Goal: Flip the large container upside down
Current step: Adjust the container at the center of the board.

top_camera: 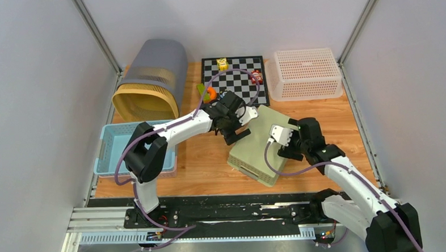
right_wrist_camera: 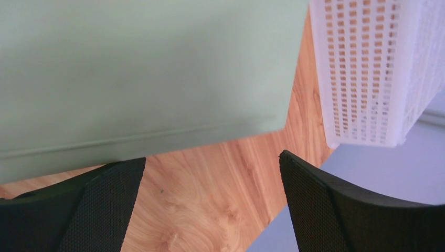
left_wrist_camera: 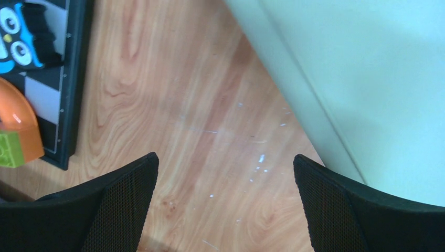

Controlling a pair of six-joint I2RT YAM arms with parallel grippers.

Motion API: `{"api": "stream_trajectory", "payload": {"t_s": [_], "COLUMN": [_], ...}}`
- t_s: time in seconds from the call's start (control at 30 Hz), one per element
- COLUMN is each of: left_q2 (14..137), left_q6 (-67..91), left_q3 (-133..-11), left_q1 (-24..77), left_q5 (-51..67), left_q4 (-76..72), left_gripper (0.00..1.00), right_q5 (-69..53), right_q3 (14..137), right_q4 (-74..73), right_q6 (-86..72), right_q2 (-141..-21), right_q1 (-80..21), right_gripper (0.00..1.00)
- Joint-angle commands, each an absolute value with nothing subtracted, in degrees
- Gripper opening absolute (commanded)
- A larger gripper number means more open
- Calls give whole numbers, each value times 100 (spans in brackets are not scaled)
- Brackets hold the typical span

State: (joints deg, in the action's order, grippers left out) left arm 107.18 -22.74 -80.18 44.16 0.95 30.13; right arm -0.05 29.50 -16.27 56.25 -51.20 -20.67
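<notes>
Honestly, going from the left of the top view: the blue tray [top_camera: 111,143] sat at the left edge of the table [top_camera: 208,161] and the grey-and-yellow bin [top_camera: 153,75] lay on its side in the upper left. Neither was my business.

My left gripper [top_camera: 237,128] hung with its jaws spread wide and nothing between them, just beside the upper-left edge of the pale green container [top_camera: 255,152]. My left wrist view showed only bare table in the gap, with green wall off to the upper right.

The container sat skewed in the middle of the frame, flat closed face up and what looked like its ribbed rim down on the table. So my read was that it was already bottom-up, and the step in hand was letting go, not grabbing.

My right gripper [top_camera: 284,146], at the container's right edge, was just as wide and held nothing. I couldn't tell if it touched. The white basket [top_camera: 303,74] sat in the upper right.

Next I'd have lifted both arms clear without nudging the box. If that face wasn't the bottom, I'd have needed both grippers on opposite edges to roll it over.
</notes>
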Motion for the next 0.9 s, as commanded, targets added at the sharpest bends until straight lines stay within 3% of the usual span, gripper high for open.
{"api": "stream_trajectory", "payload": {"t_s": [0.0, 0.37, 0.57, 0.67, 0.87], "left_q2": [10525, 10803, 10484, 10029, 8785], "left_q6": [-2201, -1623, -1597, -1713, -1963], "left_q3": [-7938, -8671, -8710, -8622, -8046], "left_q1": [4787, 5142, 5130, 4924, 4002], "left_q5": [478, 928, 1209, 1199, 1370], "left_q4": [3233, 3439, 3521, 3580, 3640], "left_gripper": [100, 100, 100, 100, 100], "right_q5": [-223, 591, -737, -1364, -735], "right_q3": [3375, 4414, 5220, 5451, 5627], "right_q4": [-1287, -1861, -2538, -2637, -2372], "right_q6": [5242, 4504, 3863, 3531, 3643], "right_q2": [-5161, -5376, -5137, -5173, -5848], "right_q1": [-1697, -1046, -1048, -1377, -2778], "right_gripper": [100, 100, 99, 99, 99]}}
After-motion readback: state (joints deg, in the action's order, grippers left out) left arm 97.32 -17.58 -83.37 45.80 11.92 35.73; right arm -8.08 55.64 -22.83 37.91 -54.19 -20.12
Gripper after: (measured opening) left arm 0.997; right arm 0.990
